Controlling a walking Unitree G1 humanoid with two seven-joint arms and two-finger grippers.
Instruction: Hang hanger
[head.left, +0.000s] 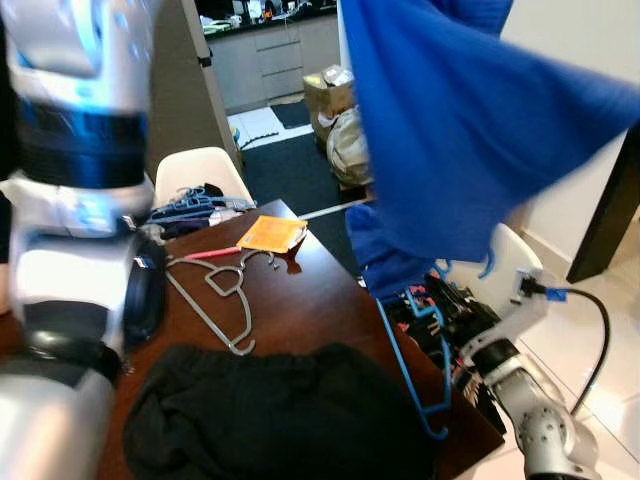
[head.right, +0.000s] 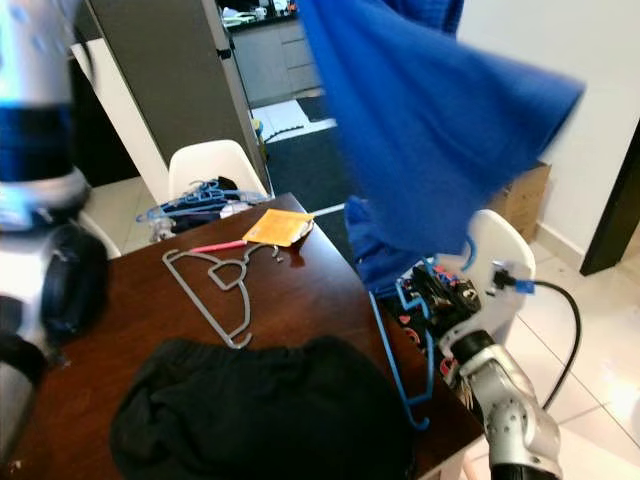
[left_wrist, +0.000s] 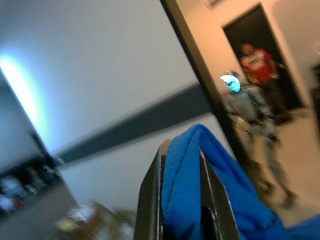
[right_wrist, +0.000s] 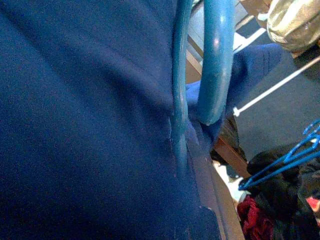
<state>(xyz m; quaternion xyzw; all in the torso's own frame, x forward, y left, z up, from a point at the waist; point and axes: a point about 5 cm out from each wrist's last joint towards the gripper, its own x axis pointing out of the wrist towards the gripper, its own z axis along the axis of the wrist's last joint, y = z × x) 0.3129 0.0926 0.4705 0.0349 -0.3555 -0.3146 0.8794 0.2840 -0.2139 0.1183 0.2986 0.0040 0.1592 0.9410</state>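
Note:
A large blue garment (head.left: 470, 130) hangs in the air over the table's right side. My left arm (head.left: 80, 200) is raised, and my left gripper (left_wrist: 182, 200) is shut on a fold of the blue cloth. A blue wire hanger (head.left: 410, 360) slants down over the table's right edge, its top tucked under the garment's lower hem. My right gripper (head.left: 455, 320) holds it there, shut on the hanger near its upper end. In the right wrist view the hanger's blue bar (right_wrist: 215, 60) lies against the cloth (right_wrist: 85, 115).
On the dark wooden table (head.left: 310, 300) lie a grey hanger (head.left: 215, 290), a black garment (head.left: 280, 410) and an orange packet (head.left: 270, 233). A white chair (head.left: 195, 165) behind holds blue hangers. Another chair (head.right: 505, 250) at right holds clothes. A person (left_wrist: 257, 65) stands in a doorway.

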